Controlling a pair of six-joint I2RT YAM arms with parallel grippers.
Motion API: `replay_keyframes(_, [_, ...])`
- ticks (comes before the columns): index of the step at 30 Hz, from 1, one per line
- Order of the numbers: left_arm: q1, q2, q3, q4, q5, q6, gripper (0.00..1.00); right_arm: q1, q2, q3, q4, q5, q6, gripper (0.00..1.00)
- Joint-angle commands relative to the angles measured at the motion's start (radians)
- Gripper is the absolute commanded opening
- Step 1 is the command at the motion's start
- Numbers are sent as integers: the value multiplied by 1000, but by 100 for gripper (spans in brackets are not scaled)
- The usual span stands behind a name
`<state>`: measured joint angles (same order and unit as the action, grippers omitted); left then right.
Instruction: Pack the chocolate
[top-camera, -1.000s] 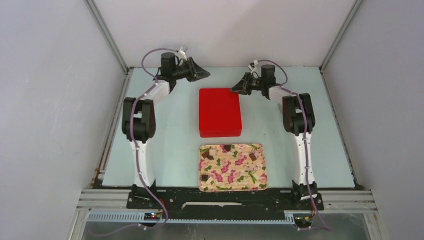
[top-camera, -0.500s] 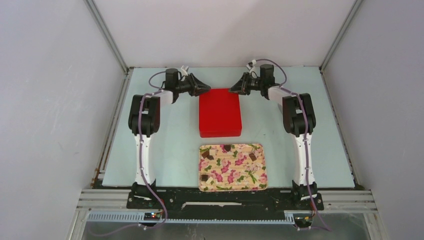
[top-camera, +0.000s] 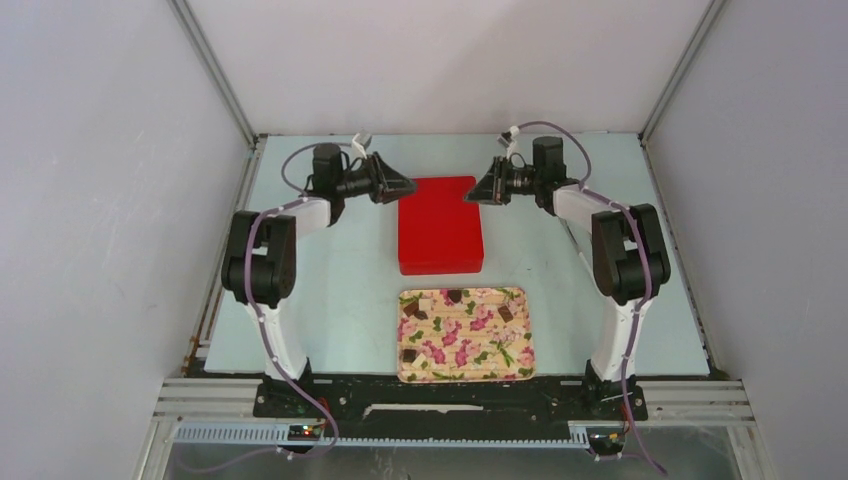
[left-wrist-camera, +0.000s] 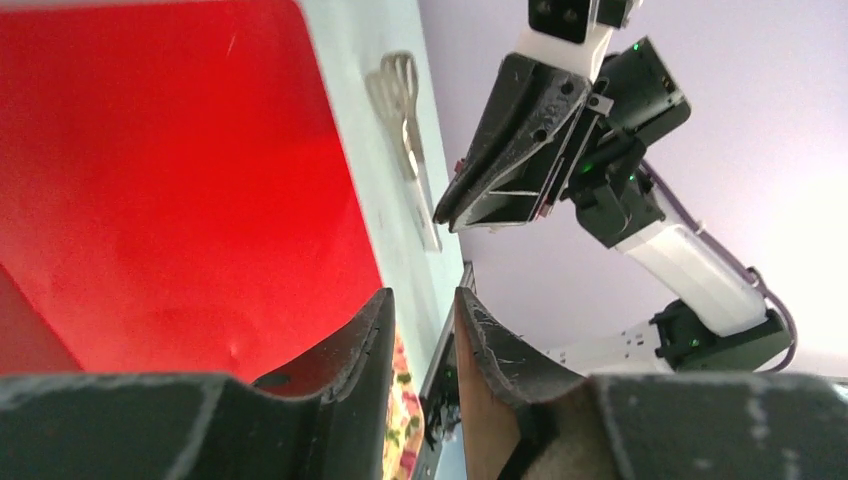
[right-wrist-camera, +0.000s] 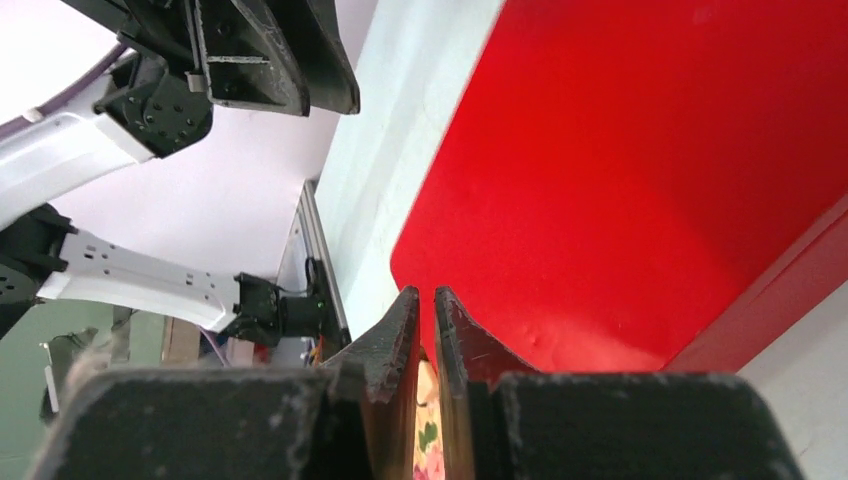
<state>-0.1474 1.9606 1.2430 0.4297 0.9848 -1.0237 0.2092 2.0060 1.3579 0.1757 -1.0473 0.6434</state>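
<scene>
Top view first: my left gripper (top-camera: 408, 186) and my right gripper (top-camera: 470, 196) point at each other across the far end of the red box (top-camera: 438, 228), one at each far corner. The chocolate pieces (top-camera: 455, 296) are well apart from both. Four dark ones lie on the floral tray (top-camera: 470, 372), behind my fingertips on the base side, with the whole box between us. The box is lidded, so I can't see what it holds. Both grippers look pinched to a point from up here.

Left wrist camera: my left gripper (left-wrist-camera: 422, 295) has its fingers drawn close with a thin gap, and there's nothing in it. The red lid fills the space to the left of the fingers, and a sliver of the floral tray shows just past the tips. Ahead hangs my right gripper (left-wrist-camera: 440, 215), jaws together. Under it, just beside the box edge, lie metal tongs (left-wrist-camera: 405, 130) on the pale table (left-wrist-camera: 360, 45). The top view shows only part of those.

Right wrist camera: my right gripper (right-wrist-camera: 425, 292) is all but closed, just a slit, and it holds nothing. The red lid spreads to the right of the fingers. My left gripper (right-wrist-camera: 345, 100) sits up ahead, and a scrap of the tray peeks through below my tips. There's no chocolate visible in either wrist view.
</scene>
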Motion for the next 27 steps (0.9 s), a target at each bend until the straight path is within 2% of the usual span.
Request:
replay_keyframes(1, [-51,17,-123,-13,40,47,35,32,38,-86,-72,-39,-77,13])
replay_keyframes(8, [-69,187,-96,-126,28,100,35,42,190,-115,6,-29,-14,13])
replay_keyframes(12, [-61,173,-82,-135,46,124,36,38,173,-115,46,-55,10,13])
replay_keyframes(14, [-56,119,-47,-209,52,188,37,23,137,-115,53,-56,5,14])
replay_keyframes(17, [-41,33,39,-423,31,411,42,-19,79,-104,8,-40,-31,17])
replay_keyframes(20, [-31,-62,117,-719,-88,716,52,-52,18,-79,-145,46,-165,24])
replay_keyframes(22, [-31,-121,135,-841,-213,876,57,-69,-26,-71,-245,134,-263,30])
replay_keyframes(23, [-30,-150,128,-873,-283,933,72,-75,-57,-71,-279,178,-314,33])
replay_keyframes(24, [-29,-183,114,-891,-327,980,93,-82,-80,-71,-305,203,-345,36])
replay_keyframes(25, [-28,-216,97,-900,-370,1013,99,-87,-100,-71,-327,222,-371,38])
replay_keyframes(27, [-27,-280,47,-893,-436,1081,100,-106,-133,-71,-358,239,-403,40])
